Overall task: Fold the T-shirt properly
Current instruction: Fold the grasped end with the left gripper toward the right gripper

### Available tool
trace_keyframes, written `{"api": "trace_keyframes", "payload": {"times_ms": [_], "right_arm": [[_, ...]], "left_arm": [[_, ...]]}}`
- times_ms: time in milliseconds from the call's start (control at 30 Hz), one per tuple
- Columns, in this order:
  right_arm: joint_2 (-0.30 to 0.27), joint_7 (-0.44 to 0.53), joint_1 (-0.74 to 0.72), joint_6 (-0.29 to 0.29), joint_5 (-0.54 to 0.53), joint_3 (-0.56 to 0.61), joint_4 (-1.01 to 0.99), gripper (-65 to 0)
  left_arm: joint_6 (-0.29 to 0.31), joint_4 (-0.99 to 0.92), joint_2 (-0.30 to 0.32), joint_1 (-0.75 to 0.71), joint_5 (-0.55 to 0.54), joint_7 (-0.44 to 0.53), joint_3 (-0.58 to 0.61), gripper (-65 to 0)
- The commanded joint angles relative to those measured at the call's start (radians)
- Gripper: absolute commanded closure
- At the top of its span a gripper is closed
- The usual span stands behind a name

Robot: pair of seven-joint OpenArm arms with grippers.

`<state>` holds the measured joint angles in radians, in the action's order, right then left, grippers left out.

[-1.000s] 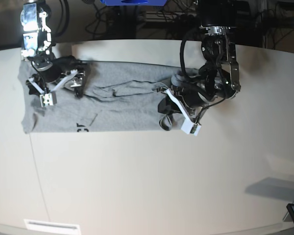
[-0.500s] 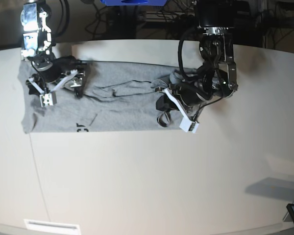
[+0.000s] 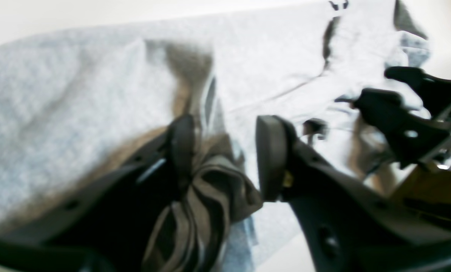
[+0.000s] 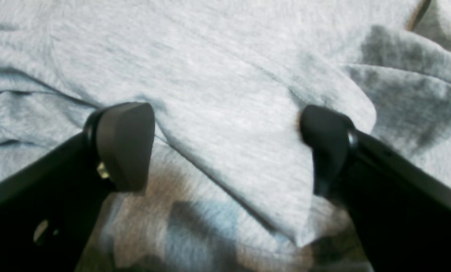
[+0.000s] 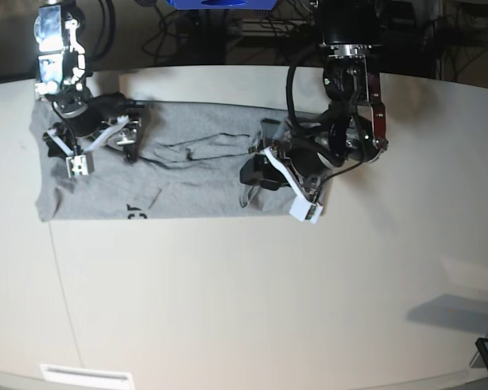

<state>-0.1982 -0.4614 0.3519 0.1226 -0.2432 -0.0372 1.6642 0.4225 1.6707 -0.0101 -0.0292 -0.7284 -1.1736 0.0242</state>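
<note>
**T-shirt lies as a long band between 2 arms**

We see the T-shirt spread on the table as a wide grey strip, its long axis running side to side in the base view, with a scrap of black lettering at its near edge. A fold line and some wrinkles cross its middle.

Our left gripper sits at the strip's right end in the base view. Its jaws stand partly apart, with a bunched wad of grey cloth lying against 1 finger; we cannot tell whether that cloth is pinched or merely resting there. The right gripper hovers at the opposite end, jaws wide, straddling a folded flap and gripping nothing.

So each arm has 1 end of the band directly beneath it, and the cloth stretches away from each toward the other. We judge the next fold must carry 1 end along that long axis, and the left arm looks closest to a hold.
</note>
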Motion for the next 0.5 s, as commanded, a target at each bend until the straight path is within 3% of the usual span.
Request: {"api": "trace_keyframes", "payload": {"times_ms": [0, 133, 367, 467], "right_arm": [[-0.005, -0.162, 0.026, -0.016, -0.008, 0.001, -0.02, -58.9], [-0.005, -0.165, 0.025, -0.016, -0.008, 0.001, -0.02, -58.9], [-0.005, -0.167, 0.025, -0.016, -0.008, 0.001, -0.02, -58.9], [-0.005, -0.167, 0.026, -0.016, -0.008, -0.002, -0.02, -58.9]], "left_arm": [[0.026, 0.022, 0.002, 0.028, -0.055, 0.019, 0.0, -29.7], [0.114, 0.021, 0.003, 0.047, -0.175, 0.019, -0.01, -30.2], [0.14, 0.022, 0.006, 0.073, -0.308, 0.017, -0.007, -29.7], [0.132, 0.056, 0.029, 0.073, -0.273, 0.017, -0.011, -29.6]]}}
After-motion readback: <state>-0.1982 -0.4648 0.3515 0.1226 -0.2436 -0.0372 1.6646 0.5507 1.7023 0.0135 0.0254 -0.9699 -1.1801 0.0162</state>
